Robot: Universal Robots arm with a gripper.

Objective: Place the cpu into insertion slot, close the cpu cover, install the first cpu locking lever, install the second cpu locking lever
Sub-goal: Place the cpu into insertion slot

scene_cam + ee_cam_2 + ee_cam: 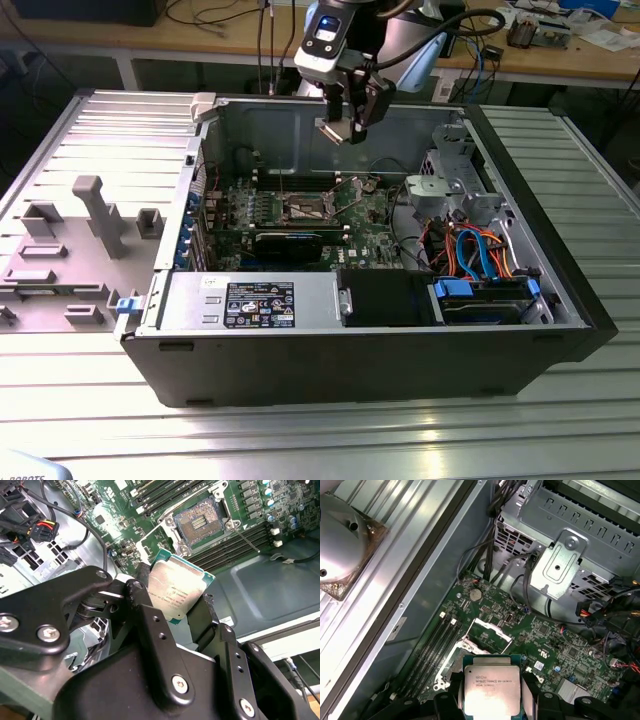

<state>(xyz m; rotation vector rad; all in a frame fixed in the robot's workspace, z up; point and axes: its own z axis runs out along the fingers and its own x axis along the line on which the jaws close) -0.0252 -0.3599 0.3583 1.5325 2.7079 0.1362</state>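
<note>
My gripper (342, 126) hangs above the open computer case (380, 370), shut on the cpu (334, 131), a flat square chip with a silvery top. In both wrist views the cpu (177, 592) (492, 690) sits clamped between the black fingers (142, 605). The insertion slot (200, 524) (305, 208) lies uncovered on the green motherboard, below the chip and apart from it, with its tan contact field showing. The cpu cover (492, 630) stands tilted up at one edge of the slot. A thin locking lever (246, 541) sticks out beside the slot.
Long memory slots (235, 545) flank the slot. A silver drive cage (452, 185) and orange and blue cables (480, 250) fill the case at the exterior view's right. A black card (290, 243) and the labelled power supply (260, 300) lie nearer the front. A grey fixture tray (70, 250) sits outside.
</note>
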